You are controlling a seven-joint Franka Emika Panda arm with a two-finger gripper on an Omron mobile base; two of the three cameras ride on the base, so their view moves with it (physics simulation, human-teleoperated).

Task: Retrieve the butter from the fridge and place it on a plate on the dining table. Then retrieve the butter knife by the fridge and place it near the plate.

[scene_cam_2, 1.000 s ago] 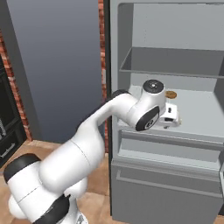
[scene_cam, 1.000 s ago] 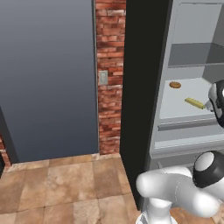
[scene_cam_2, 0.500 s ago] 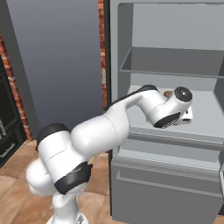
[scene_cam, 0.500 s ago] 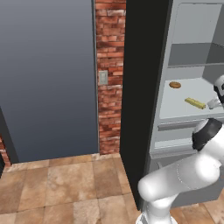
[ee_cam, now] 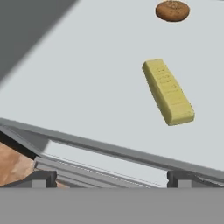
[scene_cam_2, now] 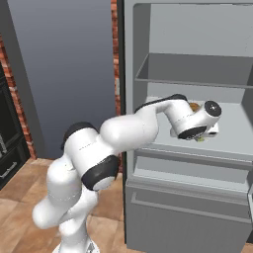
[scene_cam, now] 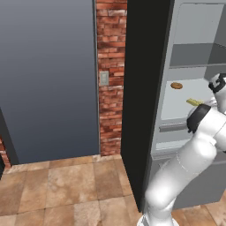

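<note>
The fridge (scene_cam: 185,119) stands open, and the butter (ee_cam: 168,92), a small yellow stick, lies flat on its middle shelf (ee_cam: 87,78). In the left base view the butter (scene_cam: 193,102) sits near the shelf's front right, just beside my forearm. My gripper (ee_cam: 112,178) hovers at the shelf's front lip, open, with nothing between its fingertips (ee_cam: 41,177); the butter lies ahead of it and to the right, untouched. In the right base view my hand (scene_cam_2: 197,126) is reached into the fridge (scene_cam_2: 197,49) over that shelf.
A small round brown food item (ee_cam: 173,11) (scene_cam: 176,85) rests farther back on the same shelf. An upper shelf (scene_cam_2: 197,74) hangs above my hand; the bottom drawer (scene_cam_2: 188,212) is below. The dark fridge side (scene_cam: 141,101) and a brick wall (scene_cam: 110,66) stand left.
My arm has stretched farther right and deeper into the fridge, bringing the hand over the middle shelf by the butter. The jaws stayed open; the butter has not moved.
</note>
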